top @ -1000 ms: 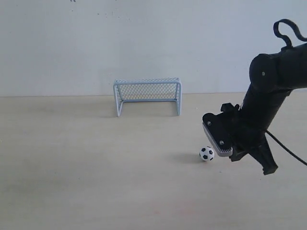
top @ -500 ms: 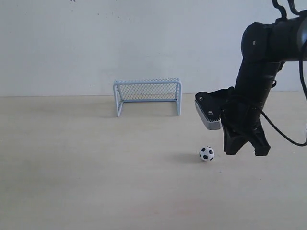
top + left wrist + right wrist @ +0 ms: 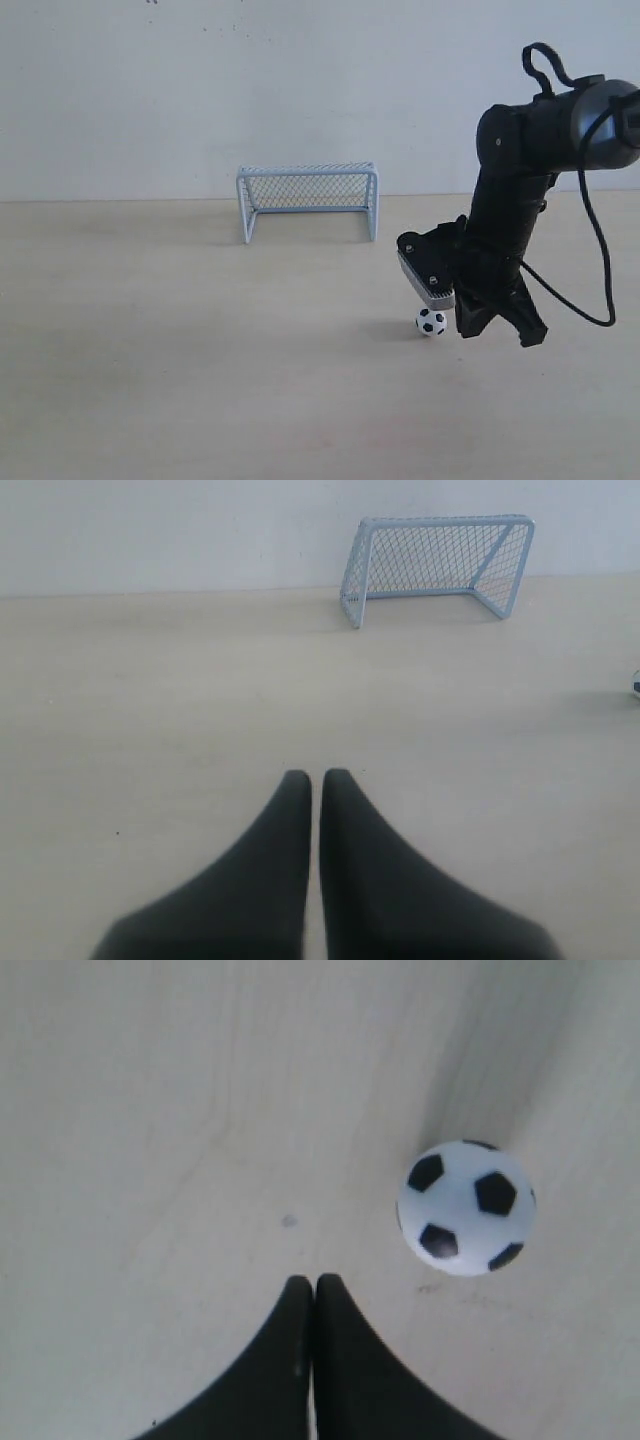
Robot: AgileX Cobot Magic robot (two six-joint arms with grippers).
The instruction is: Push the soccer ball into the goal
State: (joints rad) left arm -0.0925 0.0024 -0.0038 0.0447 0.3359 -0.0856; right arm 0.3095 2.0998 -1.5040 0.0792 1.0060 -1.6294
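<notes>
The soccer ball (image 3: 431,322) rests on the pale table, in front of and to the right of the goal (image 3: 308,200), which stands at the back by the wall. My right gripper (image 3: 467,330) is shut with nothing in it, low over the table just right of the ball. The right wrist view shows the ball (image 3: 465,1207) a little ahead of and beside the closed tips (image 3: 316,1280), not touching. My left gripper (image 3: 316,776) is shut and empty over bare table, with the goal (image 3: 437,555) far ahead and the ball (image 3: 636,685) at the picture's edge.
A white wall (image 3: 200,90) stands right behind the goal. The light wooden table (image 3: 150,350) stretches wide to the left and front. A black cable (image 3: 590,300) loops off the right arm.
The right arm has swung left and come down, bringing its shut gripper close beside the ball. The ball has stayed where it was.
</notes>
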